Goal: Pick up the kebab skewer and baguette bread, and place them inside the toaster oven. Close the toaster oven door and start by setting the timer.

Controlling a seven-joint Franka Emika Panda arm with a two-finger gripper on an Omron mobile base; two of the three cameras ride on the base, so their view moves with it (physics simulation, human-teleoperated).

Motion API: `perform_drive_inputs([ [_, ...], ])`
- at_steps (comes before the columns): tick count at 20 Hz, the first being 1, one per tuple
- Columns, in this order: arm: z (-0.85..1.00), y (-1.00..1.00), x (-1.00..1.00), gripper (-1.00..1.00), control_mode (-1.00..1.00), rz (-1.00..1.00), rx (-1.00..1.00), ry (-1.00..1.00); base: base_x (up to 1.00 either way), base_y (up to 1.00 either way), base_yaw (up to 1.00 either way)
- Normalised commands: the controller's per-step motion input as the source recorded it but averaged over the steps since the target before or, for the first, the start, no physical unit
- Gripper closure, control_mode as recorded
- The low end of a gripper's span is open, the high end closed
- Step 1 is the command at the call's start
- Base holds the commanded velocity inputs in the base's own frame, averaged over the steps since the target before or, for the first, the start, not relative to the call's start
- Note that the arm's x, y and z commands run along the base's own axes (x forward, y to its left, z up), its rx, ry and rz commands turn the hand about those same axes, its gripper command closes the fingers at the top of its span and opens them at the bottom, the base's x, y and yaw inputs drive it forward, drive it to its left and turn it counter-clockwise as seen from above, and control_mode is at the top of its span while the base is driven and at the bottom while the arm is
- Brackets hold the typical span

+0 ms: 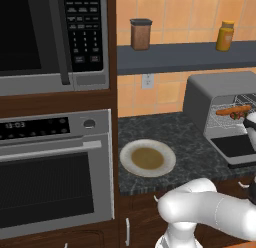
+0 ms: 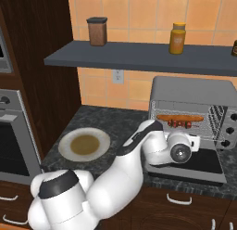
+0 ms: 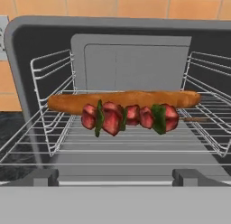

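Both the kebab skewer (image 3: 131,118) and baguette bread (image 3: 124,100) sit on the toaster oven (image 2: 194,92) rack; can't tell whether my gripper's open; guessing the next job is swinging the toaster oven door (image 2: 203,162) up by its front edge.

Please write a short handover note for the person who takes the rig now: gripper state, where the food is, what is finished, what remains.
Gripper: in front of the open toaster oven, facing in; whether it is open or shut cannot be told, and it holds nothing that shows.
Baguette: on the wire rack inside.
Skewer: on the rack too, just in front of the baguette.
Plate: on the counter, nothing on it.
Done: both foods are inside.
Left: the door lies folded down; close it, then set the timer.
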Motion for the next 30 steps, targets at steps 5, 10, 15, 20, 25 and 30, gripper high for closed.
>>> perform_drive_inputs([
  [5,0.00,0.00,0.27,-1.00,-1.00,0.00,0.00,0.00,0.00,0.00,0.00],
  [10,0.00,0.00,0.00,-1.00,-1.00,0.00,0.00,0.00,0.00,0.00,0.00],
  [15,0.00,0.00,-0.27,-1.00,-1.00,0.00,0.00,0.00,0.00,0.00,0.00],
  [20,-0.07,0.00,-0.12,-1.00,-1.00,0.00,0.00,0.00,0.00,0.00,0.00],
  [25,-0.12,0.00,0.00,-1.00,-1.00,0.00,0.00,0.00,0.00,0.00,0.00],
  [30,-0.10,0.00,0.00,-1.00,-1.00,0.00,0.00,0.00,0.00,0.00,0.00],
])
